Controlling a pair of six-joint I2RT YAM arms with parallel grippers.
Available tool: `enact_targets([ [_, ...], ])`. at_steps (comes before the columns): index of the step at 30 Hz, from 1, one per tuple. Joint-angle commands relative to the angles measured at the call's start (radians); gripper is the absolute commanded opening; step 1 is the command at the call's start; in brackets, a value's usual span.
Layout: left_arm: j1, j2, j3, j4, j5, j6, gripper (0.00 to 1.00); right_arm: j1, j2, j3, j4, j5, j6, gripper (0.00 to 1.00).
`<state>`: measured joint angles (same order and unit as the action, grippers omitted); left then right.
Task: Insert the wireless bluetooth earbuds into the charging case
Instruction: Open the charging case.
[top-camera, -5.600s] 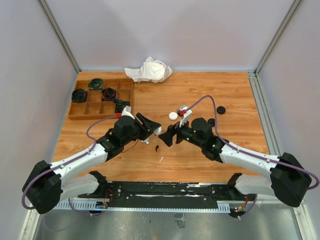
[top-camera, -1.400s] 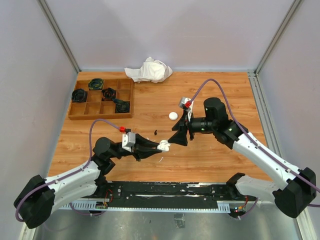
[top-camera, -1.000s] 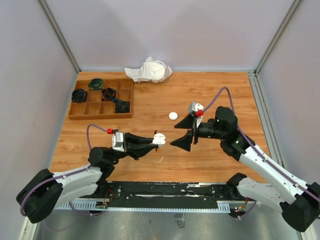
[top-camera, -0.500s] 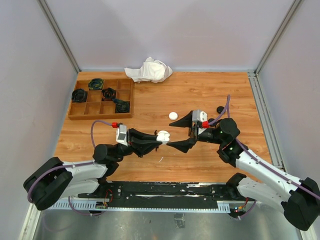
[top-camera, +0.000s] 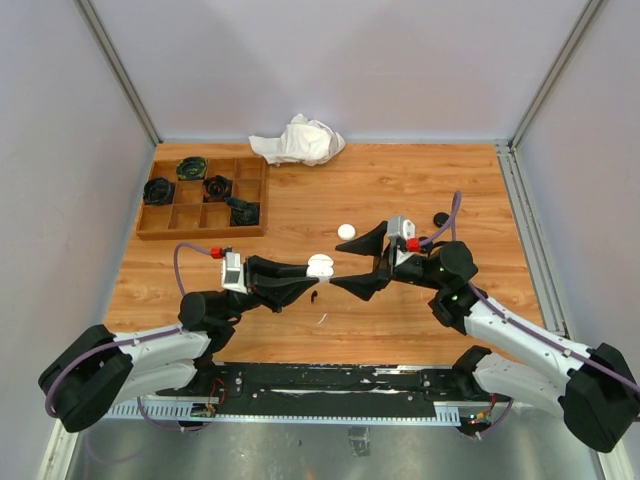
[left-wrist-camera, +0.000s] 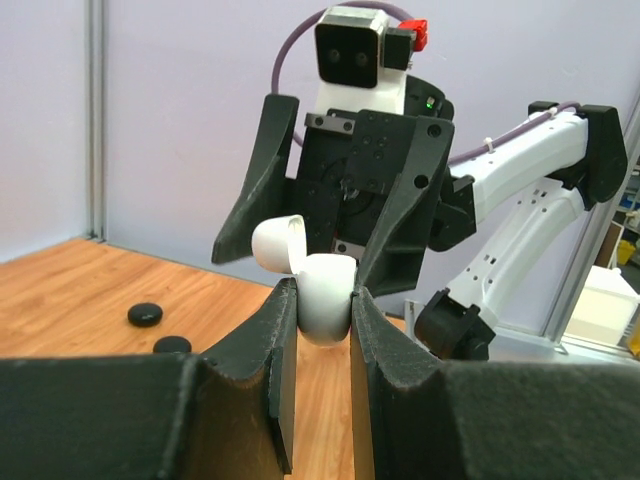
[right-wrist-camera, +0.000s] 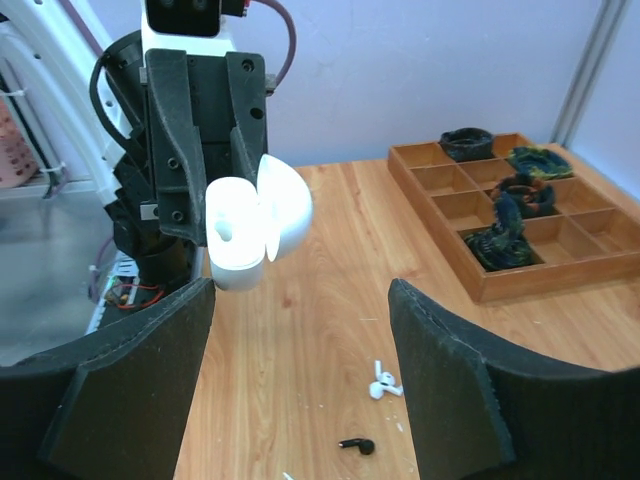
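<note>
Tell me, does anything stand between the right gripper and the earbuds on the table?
Nothing visible does. The white earbud and the black earbud lie uncovered on the table below the open right gripper; the left gripper holds the charging case higher up.

The scene is lit brightly and evenly from overhead, and only soft, short shadows are cast on the wooden table (top-camera: 300, 200). In the left wrist view the foreground at 6 o'clock is rendered dark and soft, while the white charging case (left-wrist-camera: 325, 290) is nearly washed out
</note>
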<state>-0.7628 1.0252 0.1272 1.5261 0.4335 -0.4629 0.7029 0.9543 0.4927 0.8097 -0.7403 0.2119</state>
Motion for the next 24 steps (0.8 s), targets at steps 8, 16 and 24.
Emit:
enact_targets([
  [8,-0.010,-0.006,0.062,0.243,-0.006,0.029,0.00,0.046,0.087,0.045,0.201,-0.072,0.131,0.62],
  [16,-0.015,-0.004,0.067,0.243,0.002,0.021,0.00,0.047,0.091,0.055,0.247,-0.077,0.159,0.54],
  [24,-0.028,-0.005,0.081,0.244,-0.005,0.017,0.00,0.047,0.124,0.051,0.351,-0.086,0.236,0.47],
])
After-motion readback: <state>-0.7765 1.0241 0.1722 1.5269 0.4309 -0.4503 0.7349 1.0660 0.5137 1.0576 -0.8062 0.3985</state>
